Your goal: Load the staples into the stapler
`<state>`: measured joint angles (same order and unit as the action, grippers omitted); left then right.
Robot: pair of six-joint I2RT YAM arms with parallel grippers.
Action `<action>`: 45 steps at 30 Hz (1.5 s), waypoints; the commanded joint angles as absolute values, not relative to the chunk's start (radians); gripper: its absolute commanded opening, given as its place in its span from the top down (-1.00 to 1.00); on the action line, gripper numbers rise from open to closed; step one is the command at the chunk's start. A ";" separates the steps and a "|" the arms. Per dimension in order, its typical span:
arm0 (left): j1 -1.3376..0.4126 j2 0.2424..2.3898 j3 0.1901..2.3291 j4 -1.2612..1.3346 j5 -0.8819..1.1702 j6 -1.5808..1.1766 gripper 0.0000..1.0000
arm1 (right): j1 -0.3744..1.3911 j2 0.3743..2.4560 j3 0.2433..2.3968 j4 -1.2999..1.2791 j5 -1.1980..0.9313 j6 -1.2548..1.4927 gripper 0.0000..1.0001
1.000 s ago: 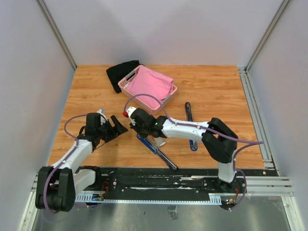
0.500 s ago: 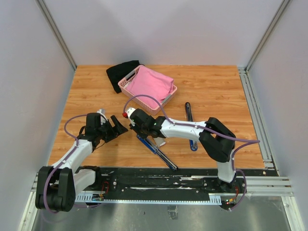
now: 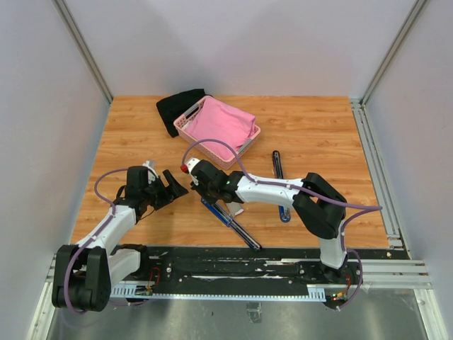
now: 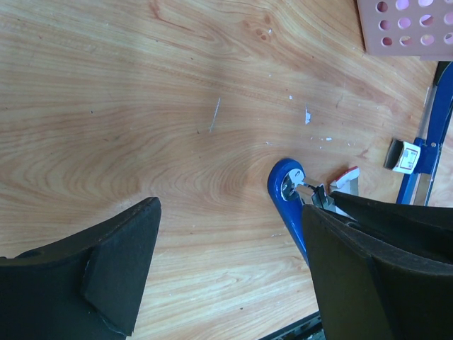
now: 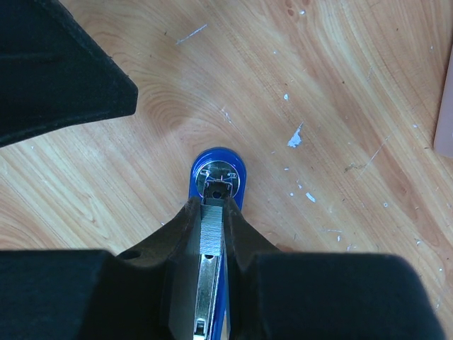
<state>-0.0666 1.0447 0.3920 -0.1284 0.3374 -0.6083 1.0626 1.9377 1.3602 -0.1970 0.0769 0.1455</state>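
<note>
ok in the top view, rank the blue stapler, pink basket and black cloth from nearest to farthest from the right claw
1. blue stapler: nearest, directly at the right claw, on its near-edge side.
2. pink basket: next, behind the claw toward the back of the table.
3. black cloth: farthest, tucked behind the basket's back left corner.

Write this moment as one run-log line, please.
left end effector: open, hovering over table | right end effector: shut on staples, over blue stapler
</note>
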 commanded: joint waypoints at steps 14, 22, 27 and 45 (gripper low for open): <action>-0.055 1.036 0.374 -0.104 0.348 -0.597 -0.69 | 1.052 1.932 1.379 -0.267 0.101 0.210 0.73; -0.055 1.032 0.373 -0.106 0.347 -0.597 -0.69 | 1.053 1.900 1.332 -0.251 0.101 0.222 0.73; -0.055 1.032 0.373 -0.105 0.347 -0.595 -0.69 | 1.054 1.886 1.313 -0.248 0.098 0.225 0.73; -0.055 1.037 0.374 -0.100 0.348 -0.594 -0.69 | 1.071 1.825 1.251 -0.279 0.109 0.248 0.73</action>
<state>-0.0666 1.0443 0.3847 -0.1280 0.3374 -0.6083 1.0630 1.8641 1.2762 -0.2405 0.0834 0.2310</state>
